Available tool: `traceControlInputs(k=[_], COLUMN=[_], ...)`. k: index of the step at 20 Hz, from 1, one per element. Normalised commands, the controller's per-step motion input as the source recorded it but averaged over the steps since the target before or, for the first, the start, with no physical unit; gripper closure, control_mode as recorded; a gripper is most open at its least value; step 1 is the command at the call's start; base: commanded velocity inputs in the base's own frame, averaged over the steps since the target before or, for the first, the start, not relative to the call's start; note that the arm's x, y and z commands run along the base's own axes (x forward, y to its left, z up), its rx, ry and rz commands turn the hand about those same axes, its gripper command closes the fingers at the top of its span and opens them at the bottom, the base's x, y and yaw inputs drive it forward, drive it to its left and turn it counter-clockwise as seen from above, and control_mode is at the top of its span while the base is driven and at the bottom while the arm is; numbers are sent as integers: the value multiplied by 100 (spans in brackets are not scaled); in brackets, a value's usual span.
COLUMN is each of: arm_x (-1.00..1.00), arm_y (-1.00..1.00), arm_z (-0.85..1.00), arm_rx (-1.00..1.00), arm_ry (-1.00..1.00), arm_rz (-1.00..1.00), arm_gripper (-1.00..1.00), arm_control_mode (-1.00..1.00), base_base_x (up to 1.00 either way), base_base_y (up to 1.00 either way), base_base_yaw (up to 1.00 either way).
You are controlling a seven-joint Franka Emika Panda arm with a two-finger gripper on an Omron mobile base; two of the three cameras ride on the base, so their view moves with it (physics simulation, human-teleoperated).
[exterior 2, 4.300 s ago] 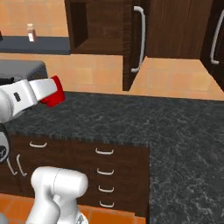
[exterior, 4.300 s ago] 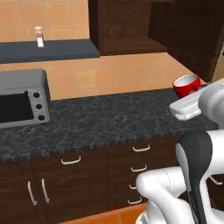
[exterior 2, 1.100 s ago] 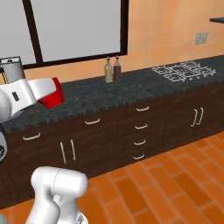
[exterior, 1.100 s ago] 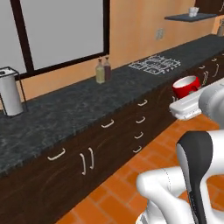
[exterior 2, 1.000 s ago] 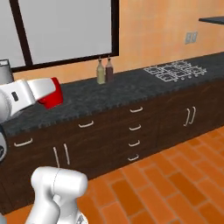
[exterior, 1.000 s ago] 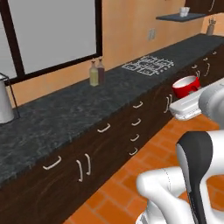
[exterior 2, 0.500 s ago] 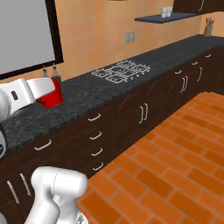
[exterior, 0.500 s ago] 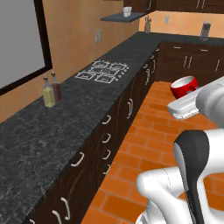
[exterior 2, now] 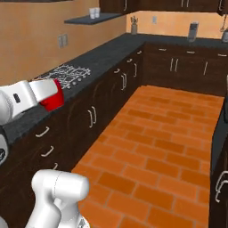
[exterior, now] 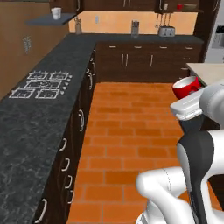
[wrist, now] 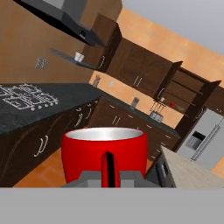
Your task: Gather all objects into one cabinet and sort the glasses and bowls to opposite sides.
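— Red cup (wrist: 103, 153) front and centre: where is it?

— At the end of the white arm, above the orange brick floor (exterior: 131, 127), between the runs of kitchen units. In the hand view its white inside and rim face up, and its handle shows end-on as a dark strip against its near wall.

— So the gripper (wrist: 109, 173) has hold of it?

— Yes, clamped tight on the cup. From the left base view the cup (exterior: 186, 87) is held tilted beyond the white hand; from the right base view it (exterior 2: 52, 95) pokes out past the hand's end.

— What lies around it?

— A long dark speckled counter (exterior: 39, 113) runs along the wall to the robot's left, with a white-lined hob (exterior: 40, 84) set into it. Dark wood base cabinets (exterior 2: 111, 95) with short pale handles stand under it.

— And farther off?

— A second counter (exterior: 148, 39) crosses the far end, carrying a toaster (exterior: 165, 31) and a small dark appliance (exterior: 135, 28). A grey shelf (exterior: 46, 19) on the orange wall holds a white cup (exterior: 55, 12). Beyond, an open wall cabinet (wrist: 186, 94) with inner shelves stands beside a grey fridge (wrist: 201, 138); a small red thing (wrist: 172, 105) rests on one shelf, too small to identify.
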Motion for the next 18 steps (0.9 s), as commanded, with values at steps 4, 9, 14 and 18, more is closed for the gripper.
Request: traceControlInputs(k=[4, 9, 14, 18], arm_x=[0, 0, 0, 0], arm_y=[0, 0, 0, 0], arm_z=[0, 0, 0, 0], arm_rx=[0, 0, 0, 0], arm_ry=[0, 0, 0, 0], arm_rz=[0, 0, 0, 0], arm_gripper=[100, 100, 100, 100], arm_control_mode=[100, 100, 100, 100], base_base_x=[99, 100, 64, 96], base_base_y=[47, 41, -1, 29], base_base_yaw=[-43, -36, -44, -32])
